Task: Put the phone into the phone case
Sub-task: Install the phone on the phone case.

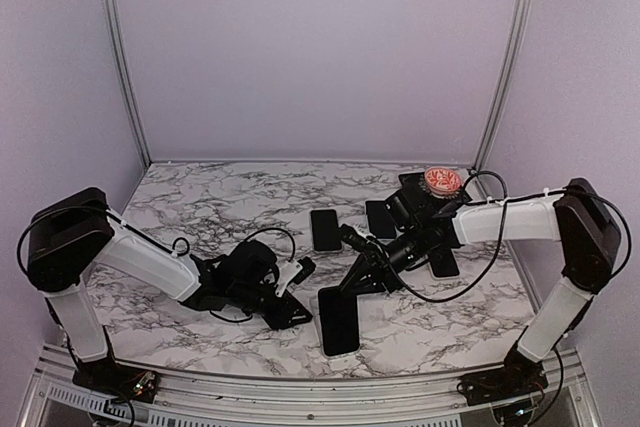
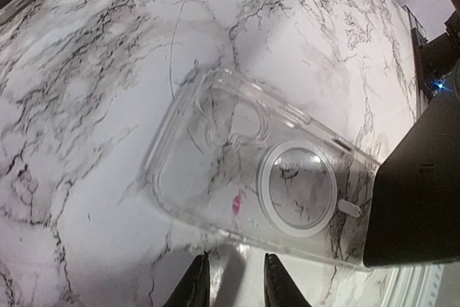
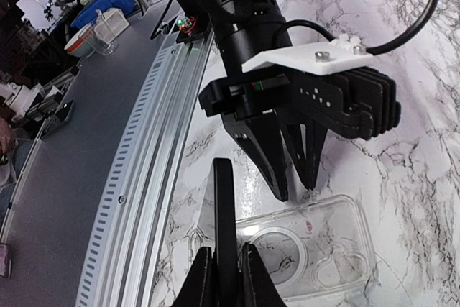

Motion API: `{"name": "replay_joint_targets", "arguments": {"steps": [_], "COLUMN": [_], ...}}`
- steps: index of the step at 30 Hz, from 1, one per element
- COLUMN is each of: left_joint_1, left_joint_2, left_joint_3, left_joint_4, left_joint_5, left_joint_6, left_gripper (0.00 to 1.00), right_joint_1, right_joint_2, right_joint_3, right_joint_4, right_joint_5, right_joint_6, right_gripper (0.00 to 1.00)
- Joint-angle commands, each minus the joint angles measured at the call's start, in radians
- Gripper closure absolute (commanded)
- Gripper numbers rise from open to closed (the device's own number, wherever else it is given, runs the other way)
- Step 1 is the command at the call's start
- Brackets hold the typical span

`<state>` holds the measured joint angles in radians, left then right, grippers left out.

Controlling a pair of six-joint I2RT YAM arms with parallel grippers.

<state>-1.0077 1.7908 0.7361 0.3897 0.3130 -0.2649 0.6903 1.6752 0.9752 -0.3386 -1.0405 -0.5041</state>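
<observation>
The marble table (image 1: 200,207) is the biggest thing here. In the lower middle of the top view, the right gripper (image 3: 224,249) is squeezed tight on the black phone (image 3: 223,206). It holds the phone tipped up on its edge, over one end of the clear phone case (image 2: 237,156). The case lies flat on the table. The left gripper (image 2: 236,258) sits at the case's rim with its jaws a little apart, holding nothing. I would hold the case steady, then lower the phone slowly, one corner first.
</observation>
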Motion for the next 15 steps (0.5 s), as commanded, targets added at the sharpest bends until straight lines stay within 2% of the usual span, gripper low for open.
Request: {"name": "replay_joint_targets", "arguments": {"steps": [1, 9, 15], "left_joint_1": [0.001, 0.001, 0.001], "left_joint_2": [0.058, 0.117, 0.125], "left_joint_3": [0.064, 0.126, 0.141], "left_joint_4": [-0.078, -0.112, -0.136], "left_joint_5": [-0.014, -0.008, -0.024], "left_joint_6": [0.014, 0.031, 0.031], "left_gripper": [0.75, 0.75, 0.75], "right_joint_1": [0.006, 0.007, 0.011], "right_joint_2": [-0.024, -0.062, -0.027], "right_joint_3": [-0.079, -0.174, -0.186], "right_joint_4": [0.024, 0.202, 0.238], "right_joint_5": [0.103, 0.062, 0.051], "right_joint_6": [0.068, 0.211, 0.246], "right_gripper": [1.00, 1.00, 1.00]}}
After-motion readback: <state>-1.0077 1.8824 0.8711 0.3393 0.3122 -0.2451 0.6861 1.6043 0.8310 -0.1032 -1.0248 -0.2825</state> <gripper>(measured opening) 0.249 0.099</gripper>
